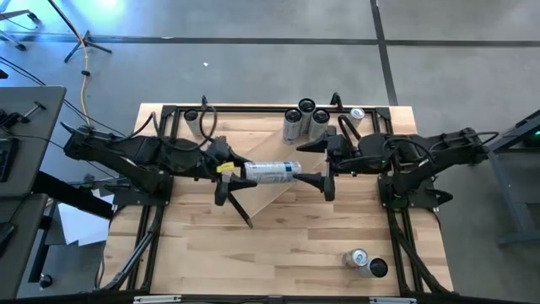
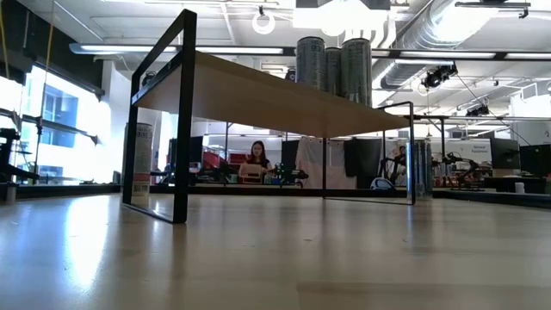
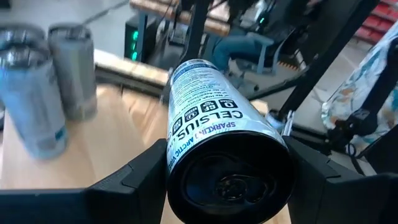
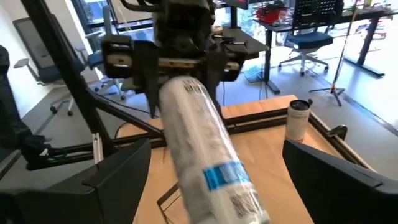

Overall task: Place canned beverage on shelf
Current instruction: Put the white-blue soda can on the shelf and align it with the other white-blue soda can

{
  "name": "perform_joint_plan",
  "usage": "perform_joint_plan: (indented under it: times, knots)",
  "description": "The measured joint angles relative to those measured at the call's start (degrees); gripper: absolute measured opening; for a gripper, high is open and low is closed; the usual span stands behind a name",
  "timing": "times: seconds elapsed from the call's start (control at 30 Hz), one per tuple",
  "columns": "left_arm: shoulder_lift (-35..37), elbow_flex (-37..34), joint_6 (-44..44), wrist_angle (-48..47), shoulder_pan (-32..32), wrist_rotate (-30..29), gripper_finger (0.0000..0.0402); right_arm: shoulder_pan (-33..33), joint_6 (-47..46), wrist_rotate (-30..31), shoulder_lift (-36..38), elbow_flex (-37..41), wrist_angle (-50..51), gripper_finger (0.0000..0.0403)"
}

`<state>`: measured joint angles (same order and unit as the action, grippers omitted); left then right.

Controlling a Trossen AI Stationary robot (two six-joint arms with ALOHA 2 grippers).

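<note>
The left gripper held the can sideways above the shelf, jaws clamped on one end. The right gripper flanked the other end, jaws spread. A mistimed handover risked dropping it.

Silver can with blue band; pale wood shelf, black brackets.

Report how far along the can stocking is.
Done: three cans already stand on the shelf. In hand: the left gripper holds a Celsius can on its side above the shelf, pointed at the open right gripper, whose fingers flank its far end without closing. Left: this can isn't shelved yet, and four cans wait on the table.
</note>
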<state>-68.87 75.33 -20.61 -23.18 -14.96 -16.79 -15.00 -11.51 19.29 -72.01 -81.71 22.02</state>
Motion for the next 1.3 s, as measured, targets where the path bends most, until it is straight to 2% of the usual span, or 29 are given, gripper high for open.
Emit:
perform_joint_plan:
  times: [0.27,0.43,0.57,0.73,0.9,1.03,1.3]
  knots:
    - [3.93,-0.01,6.07,3.52,0.00,-0.94,0.0216,0.02,0.02,0.04,0.00,0.00,0.31,0.0351]
    - [4.94,-3.94,7.19,9.67,0.38,-0.81,0.0216,0.04,0.02,-0.27,0.04,0.00,-0.43,0.0351]
    - [5.01,-7.09,3.98,11.37,1.28,-0.54,0.0216,0.04,0.12,-0.88,0.04,0.00,-0.45,0.0351]
    - [5.11,-7.15,2.70,11.69,2.43,0.00,0.0216,0.20,2.89,-2.55,-0.09,0.00,-0.52,0.0351]
    - [4.86,-7.15,-1.05,10.67,4.42,2.26,0.0216,2.65,3.03,-5.92,-1.54,0.00,0.28,0.0351]
    - [4.76,-7.14,-4.37,8.45,5.65,4.24,0.0216,3.57,3.51,-6.05,-2.86,0.00,2.22,0.0351]
    - [3.61,-7.08,-6.26,1.96,6.34,4.32,0.0216,4.15,7.52,-6.28,-5.83,0.00,3.69,0.0351]
